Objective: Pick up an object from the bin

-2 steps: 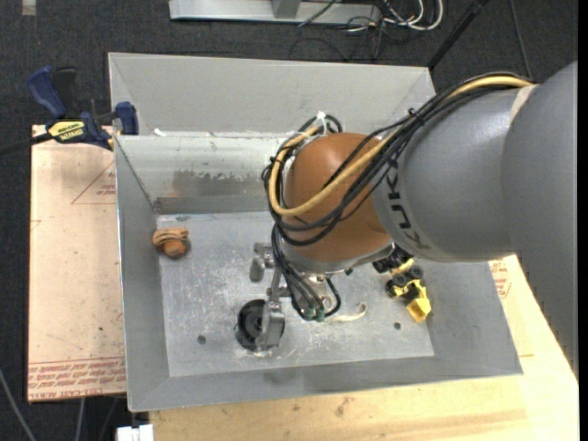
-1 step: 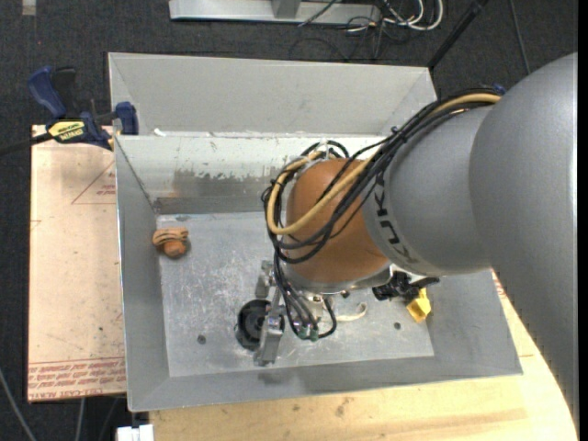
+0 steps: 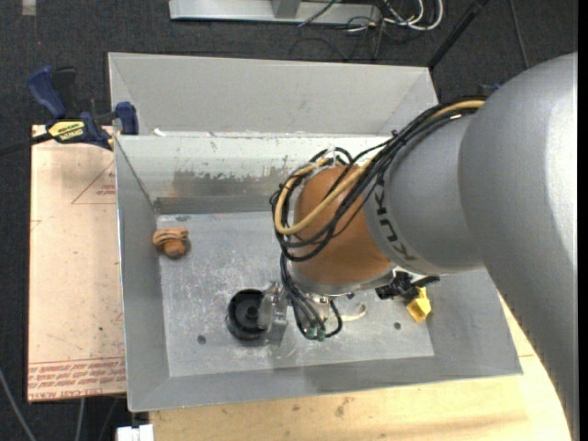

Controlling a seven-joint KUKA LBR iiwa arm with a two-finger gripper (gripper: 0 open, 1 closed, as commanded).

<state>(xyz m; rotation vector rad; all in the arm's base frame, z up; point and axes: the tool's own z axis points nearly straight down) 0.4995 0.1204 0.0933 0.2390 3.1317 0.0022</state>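
Claw hangs low over the floor of the bin, just right of a black round ring-shaped thing and seemingly touching its edge. You cannot tell whether the claw stands apart or together, because the orange wrist cover and cables hide most of it. This looks like the approach step. Next, you would want it centred on that black thing before closing. Farther right lies a small yellow piece, partly hidden. Up and left sits a tan knotted lump.
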